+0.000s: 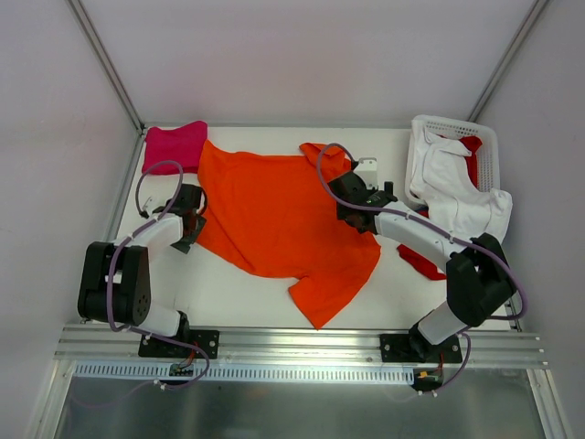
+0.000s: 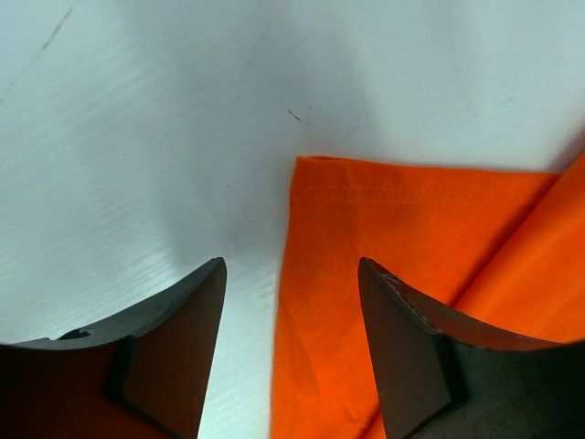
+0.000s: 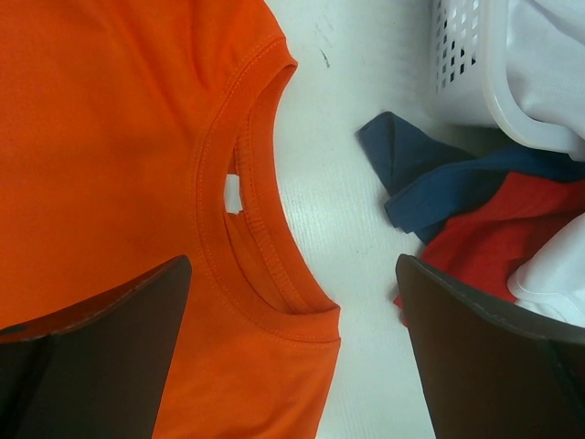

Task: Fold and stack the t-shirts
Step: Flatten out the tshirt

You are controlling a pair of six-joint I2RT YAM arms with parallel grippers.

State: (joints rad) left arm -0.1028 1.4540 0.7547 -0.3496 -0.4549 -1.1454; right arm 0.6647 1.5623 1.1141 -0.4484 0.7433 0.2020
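Orange shirt [image 1: 274, 215] lying spread mid-frame on worktop [image 1: 228, 297]. Left gripper [image 2: 292, 274] hovering at hem corner [image 2: 311, 169], jaws spread, straddling its edge. Right gripper [image 3: 292, 265] over collar [image 3: 265, 306], jaws wide, empty. Judging first fold starting; next, pinching cloth.

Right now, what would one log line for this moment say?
orange shirt: spread out | left claw: open, straddling its edge | right claw: open over collar | pink shirt: far left corner
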